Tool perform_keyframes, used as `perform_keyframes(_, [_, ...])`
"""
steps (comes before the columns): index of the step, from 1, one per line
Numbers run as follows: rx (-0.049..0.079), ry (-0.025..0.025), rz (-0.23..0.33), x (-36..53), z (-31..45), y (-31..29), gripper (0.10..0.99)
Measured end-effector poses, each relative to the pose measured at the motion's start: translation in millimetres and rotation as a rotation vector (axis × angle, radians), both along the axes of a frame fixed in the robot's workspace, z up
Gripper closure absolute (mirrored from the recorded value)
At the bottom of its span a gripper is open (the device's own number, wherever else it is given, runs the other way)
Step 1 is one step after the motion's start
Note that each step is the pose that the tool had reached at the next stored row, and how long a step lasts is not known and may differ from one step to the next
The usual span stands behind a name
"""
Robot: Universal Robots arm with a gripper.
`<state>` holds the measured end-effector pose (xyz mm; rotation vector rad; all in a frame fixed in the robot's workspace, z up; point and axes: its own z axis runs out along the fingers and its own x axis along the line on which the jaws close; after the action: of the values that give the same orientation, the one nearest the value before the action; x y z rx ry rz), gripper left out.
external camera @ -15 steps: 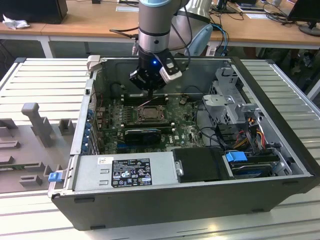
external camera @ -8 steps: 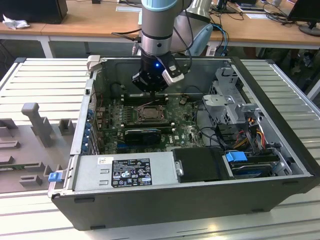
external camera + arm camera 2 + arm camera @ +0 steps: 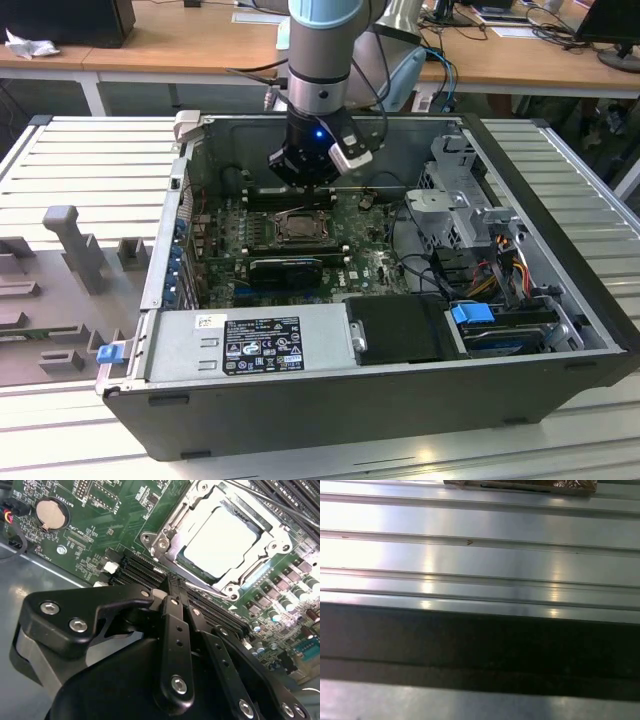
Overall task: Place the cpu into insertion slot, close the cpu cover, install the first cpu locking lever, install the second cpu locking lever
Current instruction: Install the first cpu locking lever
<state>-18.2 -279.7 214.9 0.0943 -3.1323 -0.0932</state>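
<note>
Ribbed metal desk carried an opened computer case lying on its side, giving top access to the green board. Cpu sat in the insertion slot with the cpu cover framing it. Pincer, fingers pressed together and empty, hung at the socket's 12 o'clock edge in the exterior view.

Ribbed metal table carries the open computer case, dead centre. At nine o'clock, grey blocks sit on the slats, touching the surface, just beside the case.
</note>
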Motion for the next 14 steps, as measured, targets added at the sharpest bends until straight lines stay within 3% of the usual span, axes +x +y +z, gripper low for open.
perform_keyframes(14, [0.000,-0.0005,-0.002,2.6,-6.2,-1.5,0.980])
